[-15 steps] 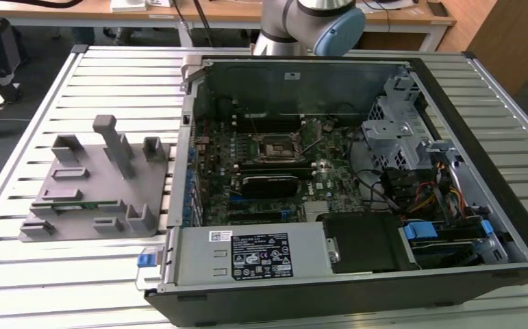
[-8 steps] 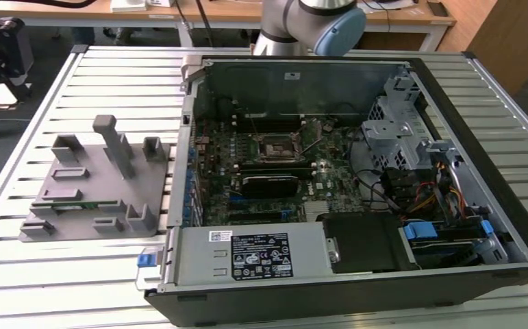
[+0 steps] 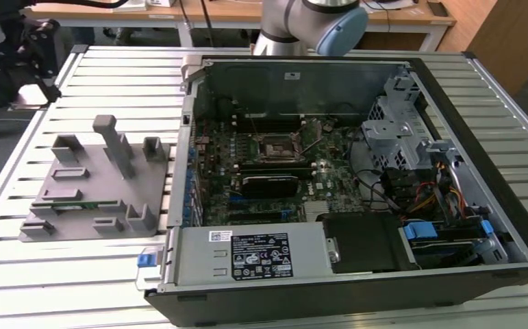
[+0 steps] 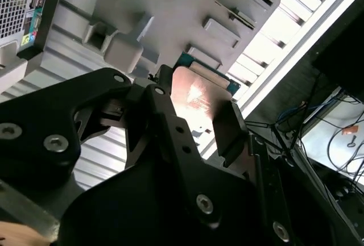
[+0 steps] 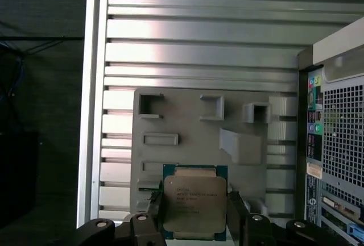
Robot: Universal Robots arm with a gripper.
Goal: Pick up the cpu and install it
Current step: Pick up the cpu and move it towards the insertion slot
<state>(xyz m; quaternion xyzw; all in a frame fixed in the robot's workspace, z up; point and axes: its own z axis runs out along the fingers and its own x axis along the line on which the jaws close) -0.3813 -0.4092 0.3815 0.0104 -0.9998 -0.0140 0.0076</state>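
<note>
Hand state: clamped on the cpu [image 5: 195, 201]. In the first wrist view the hand [image 5: 194, 198] has its two black fingers [image 5: 154, 212] pressed against opposite edges of the chip. The silvery-white metal top faces the camera, and a thin teal rim shows around it.

In the second wrist view we see the same grip from the other face. The hand [image 4: 196, 115] frames the cpu [image 4: 196, 98], whose flat surface picks up a warm glare between the dark fingers [image 4: 227, 129].

Position of the cpu: outside the computer case, held clear above the gray fixture [image 5: 199, 126]. From the first wrist view it covers part of one edge of that fixture. The fixture lies flat on the slatted metal counter [image 5: 199, 30]. The perforated back panel [image 5: 338, 132] of the case stands just beside it.

In the exterior view the arm [image 3: 309, 24] rises behind the open computer case [image 3: 337, 288]. The gray fixture [image 3: 90, 185] sits on the counter [image 3: 108, 75], at the exterior view's left of the case. A thin green memory stick [image 3: 79, 204] lies in one of its slots.

The black socket frame [image 3: 276, 145] lies on the motherboard inside the case, well apart from the fixture. Installation is not yet done.
</note>
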